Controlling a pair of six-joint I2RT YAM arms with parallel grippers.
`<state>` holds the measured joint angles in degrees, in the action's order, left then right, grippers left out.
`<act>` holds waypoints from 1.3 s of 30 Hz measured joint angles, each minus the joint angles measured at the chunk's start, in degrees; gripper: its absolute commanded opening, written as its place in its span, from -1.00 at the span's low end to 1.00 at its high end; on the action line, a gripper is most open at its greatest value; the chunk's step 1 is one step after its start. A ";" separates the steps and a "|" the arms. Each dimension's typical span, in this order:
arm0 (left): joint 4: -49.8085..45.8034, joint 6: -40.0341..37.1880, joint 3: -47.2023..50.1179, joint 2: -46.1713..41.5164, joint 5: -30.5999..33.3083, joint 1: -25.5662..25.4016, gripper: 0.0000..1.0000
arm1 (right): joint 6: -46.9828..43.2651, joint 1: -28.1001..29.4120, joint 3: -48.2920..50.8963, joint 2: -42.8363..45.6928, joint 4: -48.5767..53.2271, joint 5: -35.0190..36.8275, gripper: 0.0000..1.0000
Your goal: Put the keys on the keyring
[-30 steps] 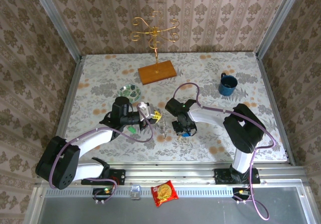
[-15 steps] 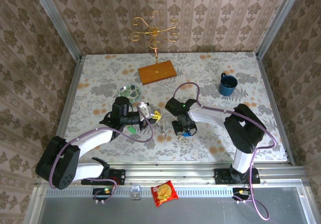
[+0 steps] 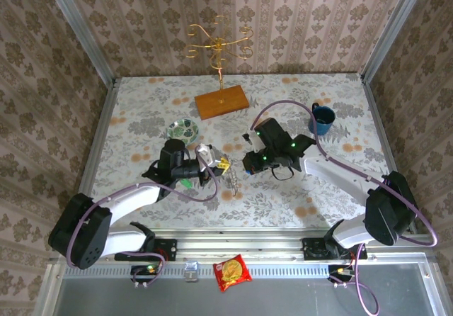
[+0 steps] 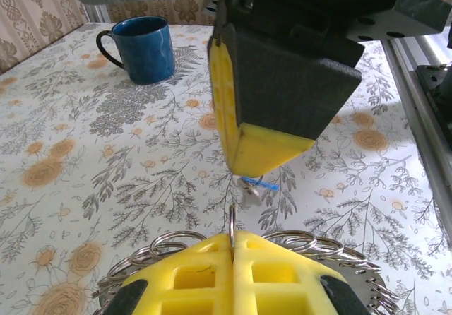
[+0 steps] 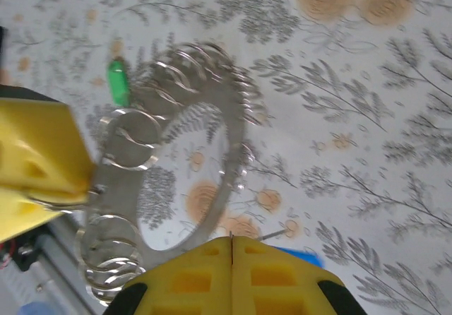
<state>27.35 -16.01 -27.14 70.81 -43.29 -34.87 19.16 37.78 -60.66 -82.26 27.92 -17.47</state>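
As left claw [image 4: 232, 248] pinches keyring [image 5: 233, 152], right [image 5: 232, 248] (closed) hovers.

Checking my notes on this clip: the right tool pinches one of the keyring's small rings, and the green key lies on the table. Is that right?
Not quite. It is the left tool that pinches one of the small rings on the keyring, as the left wrist view shows. The green key does lie on the table, as you noted.

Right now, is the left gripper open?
No, the left gripper is shut, its yellow pads pinching a thin loop of the keyring.
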 measured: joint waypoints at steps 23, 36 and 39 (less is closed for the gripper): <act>0.07 3.21 -0.39 1.36 1.53 -1.33 -1.00 | -2.56 -2.08 0.04 -0.63 -6.19 -12.17 -1.00; 0.04 3.63 -0.39 1.62 1.86 -1.51 -1.00 | -2.75 -2.54 0.61 -0.61 -7.06 -13.86 -1.00; 0.04 3.63 -0.39 1.62 2.27 -1.53 -1.00 | -2.75 -2.51 0.98 -0.46 -7.08 -12.79 -1.00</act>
<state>27.40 -12.38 -27.53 72.42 -41.01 -36.40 16.40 35.27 -59.68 -82.72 20.84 -30.26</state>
